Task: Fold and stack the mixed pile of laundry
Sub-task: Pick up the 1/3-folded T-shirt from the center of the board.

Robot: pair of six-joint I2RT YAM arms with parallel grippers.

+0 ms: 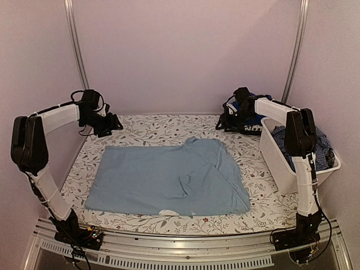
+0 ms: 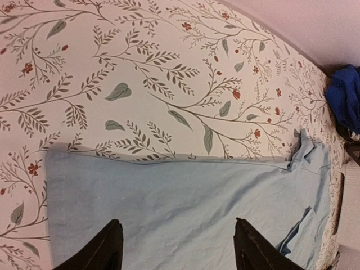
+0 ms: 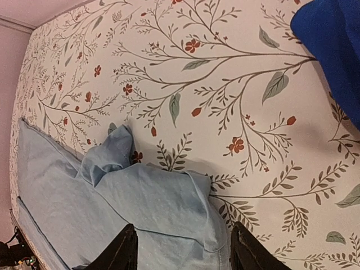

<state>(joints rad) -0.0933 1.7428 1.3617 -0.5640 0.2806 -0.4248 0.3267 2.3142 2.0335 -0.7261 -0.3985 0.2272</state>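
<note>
The large pale blue garment (image 1: 169,174) lies spread flat on the middle of the table, its right side folded over. My left gripper (image 1: 112,125) is open and empty above the garment's far left edge (image 2: 185,197). My right gripper (image 1: 225,121) is open and empty above its far right corner (image 3: 140,197), where a sleeve is bunched. A royal blue garment (image 1: 254,125) lies at the far right behind the right gripper; it also shows in the right wrist view (image 3: 332,45) and the left wrist view (image 2: 343,101). A dark blue small-check garment (image 1: 320,147) sits in the tub.
A white plastic tub (image 1: 278,163) stands at the right edge of the table, next to the right arm. The leaf-and-flower table cover (image 1: 146,126) shows around the garment. Pale walls close off the back and both sides.
</note>
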